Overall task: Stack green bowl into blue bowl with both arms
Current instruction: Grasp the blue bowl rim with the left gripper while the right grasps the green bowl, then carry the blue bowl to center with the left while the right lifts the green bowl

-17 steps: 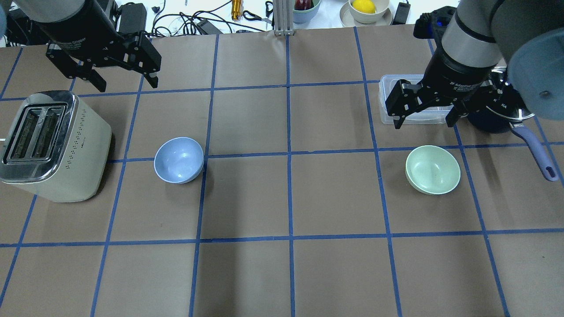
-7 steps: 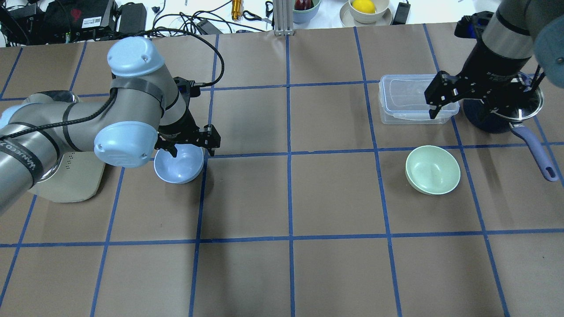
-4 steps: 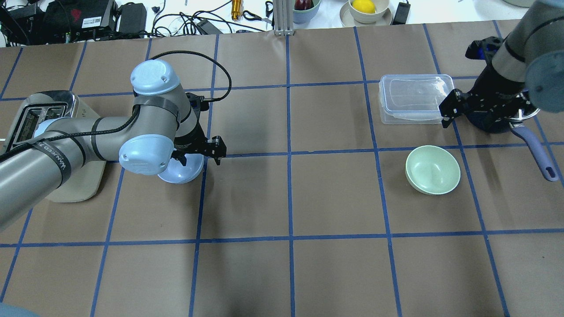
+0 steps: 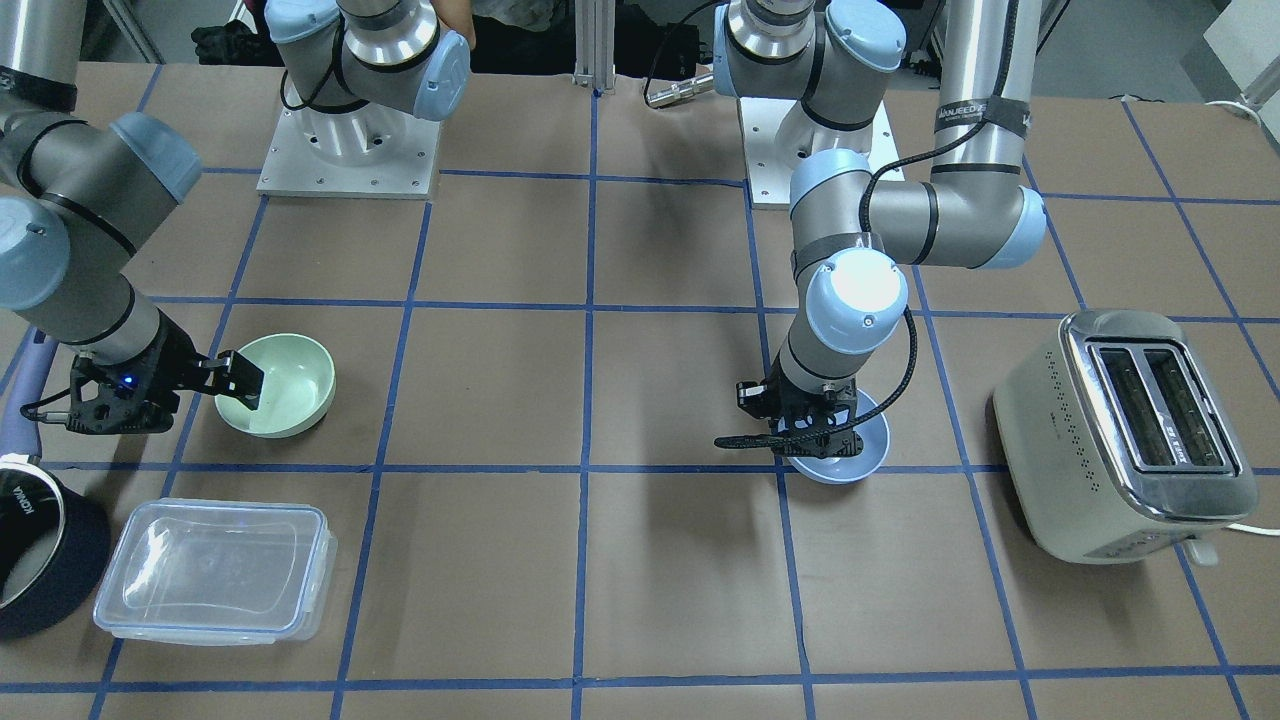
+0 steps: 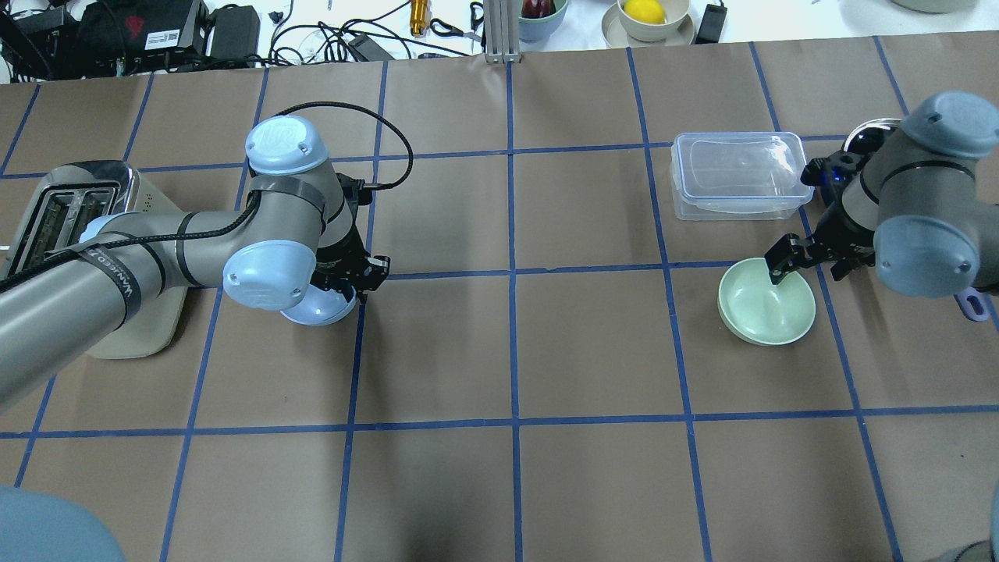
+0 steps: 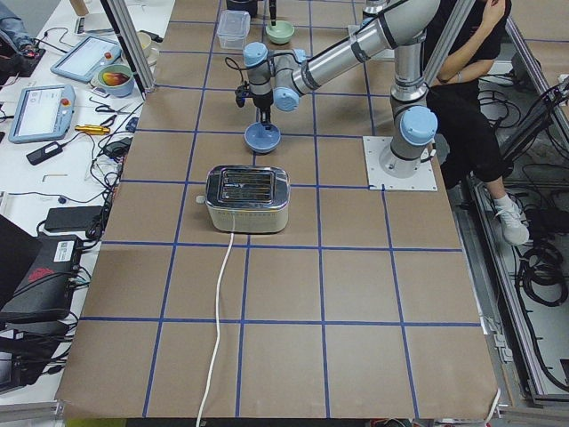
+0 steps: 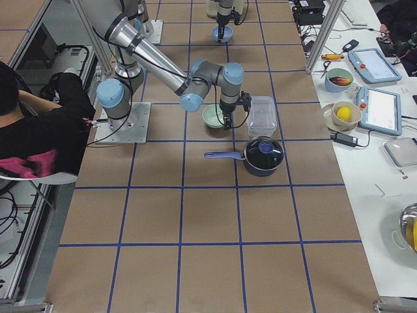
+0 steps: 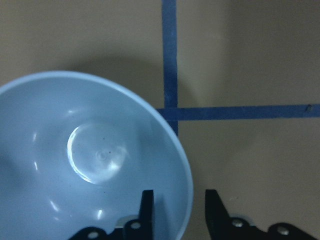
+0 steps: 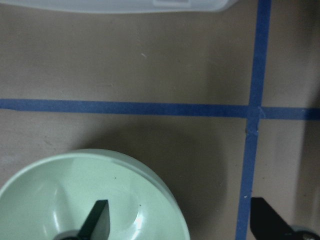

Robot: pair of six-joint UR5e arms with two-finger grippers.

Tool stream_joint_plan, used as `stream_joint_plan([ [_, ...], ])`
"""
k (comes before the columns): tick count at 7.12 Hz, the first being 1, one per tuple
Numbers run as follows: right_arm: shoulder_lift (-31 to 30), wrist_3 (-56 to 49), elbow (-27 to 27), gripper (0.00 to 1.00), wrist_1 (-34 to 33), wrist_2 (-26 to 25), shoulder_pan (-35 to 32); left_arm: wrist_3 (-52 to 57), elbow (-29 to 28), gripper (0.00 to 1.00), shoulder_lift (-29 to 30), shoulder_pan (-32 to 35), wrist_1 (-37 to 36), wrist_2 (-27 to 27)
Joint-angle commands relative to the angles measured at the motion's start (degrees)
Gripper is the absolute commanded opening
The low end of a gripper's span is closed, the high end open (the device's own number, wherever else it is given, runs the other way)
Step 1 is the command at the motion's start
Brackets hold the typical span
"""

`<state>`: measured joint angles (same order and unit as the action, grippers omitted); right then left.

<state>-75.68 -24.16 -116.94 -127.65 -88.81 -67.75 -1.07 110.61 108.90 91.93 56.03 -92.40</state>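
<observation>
The blue bowl (image 5: pixel 320 308) sits left of centre, mostly under my left arm; it also shows in the front view (image 4: pixel 860 455). My left gripper (image 8: pixel 179 210) straddles its right rim, one finger inside and one outside. The jaws are narrow but open, with a gap on each side of the rim. The green bowl (image 5: pixel 761 312) sits on the right. My right gripper (image 5: pixel 815 265) is wide open over its far right rim. In the right wrist view one finger (image 9: pixel 97 220) hangs inside the green bowl (image 9: pixel 75 195) and the other is outside.
A cream toaster (image 4: pixel 1130 430) stands left of the blue bowl. A clear lidded container (image 5: pixel 737 176) lies just beyond the green bowl. A dark pot (image 7: pixel 262 155) with a purple handle sits to that bowl's right, near my right arm.
My left gripper's jaws have narrowed around the blue bowl's rim. My right gripper has moved from beside the clear container down to the green bowl's rim, still open.
</observation>
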Motion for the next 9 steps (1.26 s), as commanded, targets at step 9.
stream_joint_plan([
  [9, -3.0, -0.2, 12.7, 0.00, 19.9, 0.7, -0.3, -35.9, -20.9, 0.00, 11.9, 26.2, 3.7, 1.4],
])
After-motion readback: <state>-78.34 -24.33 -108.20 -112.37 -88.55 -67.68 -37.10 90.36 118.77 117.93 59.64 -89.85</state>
